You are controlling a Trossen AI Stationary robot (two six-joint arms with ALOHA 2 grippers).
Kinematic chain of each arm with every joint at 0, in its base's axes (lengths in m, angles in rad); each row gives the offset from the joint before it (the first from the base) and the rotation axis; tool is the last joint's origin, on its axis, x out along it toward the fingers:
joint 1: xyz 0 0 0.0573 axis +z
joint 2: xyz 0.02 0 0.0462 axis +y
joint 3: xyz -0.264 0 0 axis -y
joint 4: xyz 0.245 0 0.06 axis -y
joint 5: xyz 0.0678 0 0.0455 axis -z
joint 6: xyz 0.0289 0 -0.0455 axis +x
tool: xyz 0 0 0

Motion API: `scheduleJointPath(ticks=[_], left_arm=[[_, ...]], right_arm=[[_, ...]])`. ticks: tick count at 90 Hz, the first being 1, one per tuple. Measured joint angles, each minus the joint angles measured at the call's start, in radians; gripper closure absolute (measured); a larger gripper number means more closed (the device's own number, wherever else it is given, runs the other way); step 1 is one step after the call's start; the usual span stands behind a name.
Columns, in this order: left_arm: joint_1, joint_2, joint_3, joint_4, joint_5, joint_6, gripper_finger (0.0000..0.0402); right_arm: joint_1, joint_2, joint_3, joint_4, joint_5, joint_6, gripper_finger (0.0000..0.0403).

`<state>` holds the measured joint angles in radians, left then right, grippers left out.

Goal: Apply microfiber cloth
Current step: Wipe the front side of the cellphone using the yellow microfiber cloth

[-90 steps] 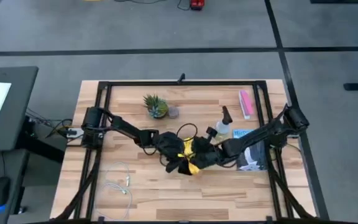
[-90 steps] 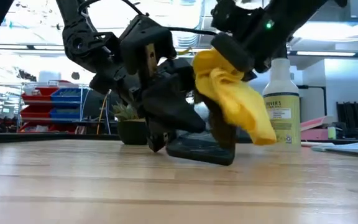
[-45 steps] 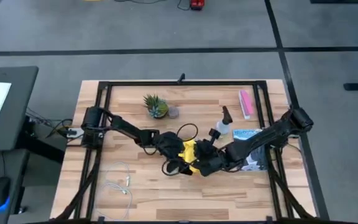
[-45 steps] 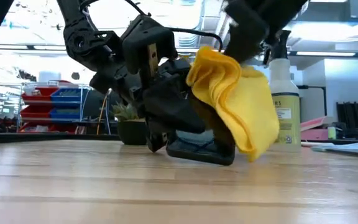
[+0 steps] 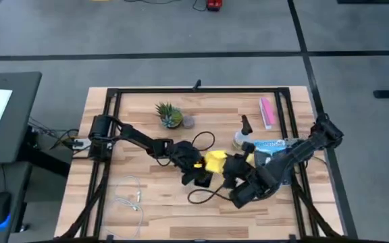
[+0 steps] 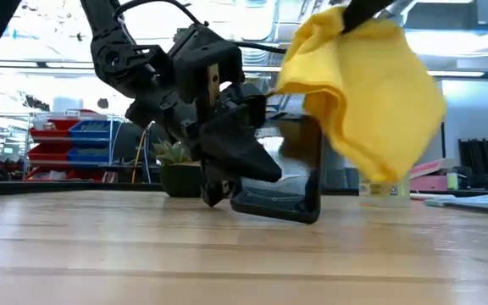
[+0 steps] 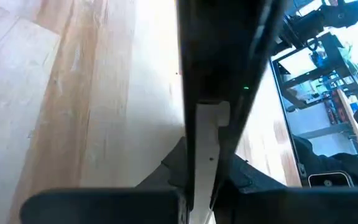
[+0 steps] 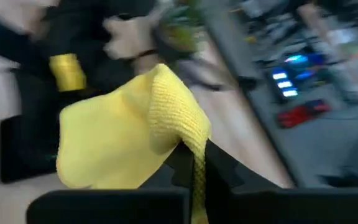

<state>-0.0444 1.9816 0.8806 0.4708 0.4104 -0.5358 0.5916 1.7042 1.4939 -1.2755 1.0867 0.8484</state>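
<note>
Wooden table (image 5: 154,202) under us carries a black smartphone (image 6: 282,199) propped on edge, pinched in our left gripper (image 5: 193,172); our right gripper (image 5: 240,177) clamps the microfiber cloth (image 6: 363,93), hanging beside and above the phone; we risk the cloth snagging or tipping the phone; a spray bottle (image 5: 242,138) crowds the far side, with clear boards nearer us.

- A robotics lab or workshop, with a pale wooden worktable (image 5: 161,202) framed by black metal rails.
- Grey floor marked with dark tape lines (image 5: 301,34).
- Red and blue storage bins on a shelf rack (image 6: 66,135).
- Bright ceiling lights overhead.
</note>
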Motion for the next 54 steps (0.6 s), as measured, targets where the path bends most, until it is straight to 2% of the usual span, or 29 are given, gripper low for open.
scheduleJointPath(ticks=[11, 18, 27, 35, 44, 54], left_arm=[[0.001, 0.001, 0.000, 0.007, -0.011, -0.006, 0.0394], [0.001, 0.001, 0.000, 0.016, -0.020, -0.012, 0.0394], [0.002, 0.002, -0.001, 0.041, -0.030, -0.023, 0.0393], [0.004, 0.002, -0.002, 0.059, -0.045, -0.033, 0.0393], [0.005, 0.002, -0.002, 0.062, -0.047, -0.034, 0.0393], [0.005, 0.002, -0.002, 0.063, -0.047, -0.035, 0.0393]], right_arm=[[0.015, 0.009, 0.002, 0.001, 0.203, 0.085, 0.0403], [0.008, 0.043, 0.002, 0.122, 0.220, -0.024, 0.0403], [-0.006, 0.117, 0.001, 0.333, 0.160, -0.231, 0.0403], [-0.021, 0.188, 0.001, 0.485, 0.057, -0.371, 0.0403], [-0.036, 0.268, 0.001, 0.531, -0.047, -0.397, 0.0403], [-0.045, 0.332, 0.001, 0.536, -0.115, -0.342, 0.0403]])
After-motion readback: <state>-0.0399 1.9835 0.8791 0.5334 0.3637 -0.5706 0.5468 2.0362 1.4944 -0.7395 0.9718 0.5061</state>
